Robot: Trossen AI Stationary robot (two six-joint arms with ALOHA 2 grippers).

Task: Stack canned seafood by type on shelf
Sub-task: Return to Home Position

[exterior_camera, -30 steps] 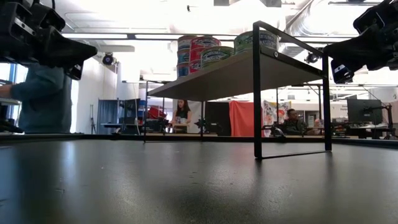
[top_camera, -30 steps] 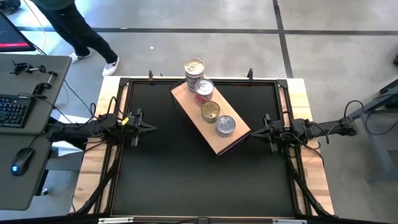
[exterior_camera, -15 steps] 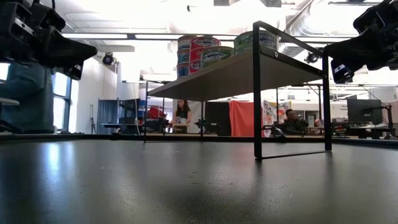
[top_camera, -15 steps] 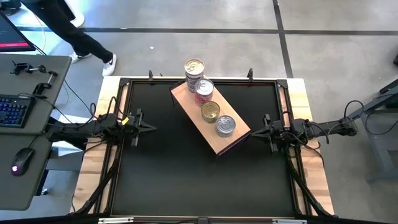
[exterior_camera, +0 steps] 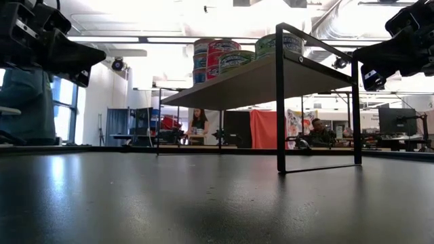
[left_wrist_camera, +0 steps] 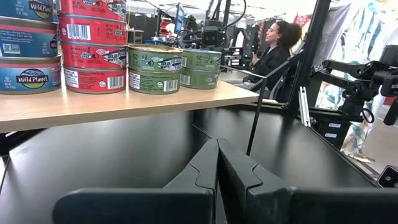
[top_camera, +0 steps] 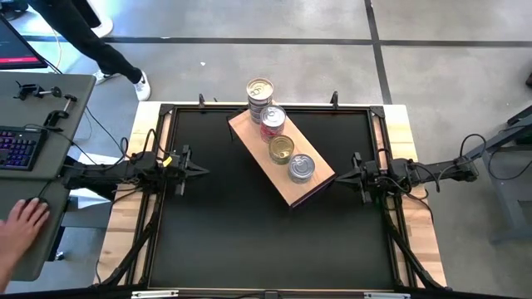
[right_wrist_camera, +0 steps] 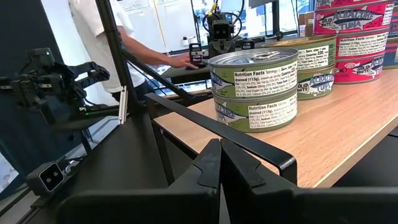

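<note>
**While both arms wait at the edges, cans stand stacked on the shelf**

As I look down from the high view, the left pincer [top_camera: 202,169] sits at the left edge of the black surface [top_camera: 249,241] and the right pincer [top_camera: 341,177] at the right edge, only the left one well apart from the shelf [top_camera: 285,189]. Each has its fingers pressed together on nothing, as the wrist views make plain.

The shelf lies slantwise at the far middle, carrying four stacks of cans [top_camera: 282,149] in a row. From above I see only lids. The left wrist view adds labels: a blue stack [left_wrist_camera: 28,59], a red stack [left_wrist_camera: 93,53] and two green stacks [left_wrist_camera: 154,70], the green ones two high and the others taller.

The low view shows the shelf raised on black legs [exterior_camera: 280,102]. In the right wrist view a black frame rail [right_wrist_camera: 261,151] crosses before the nearest green stack.

A person's hand [top_camera: 25,223] rests on the grey side desk [top_camera: 75,108].
</note>
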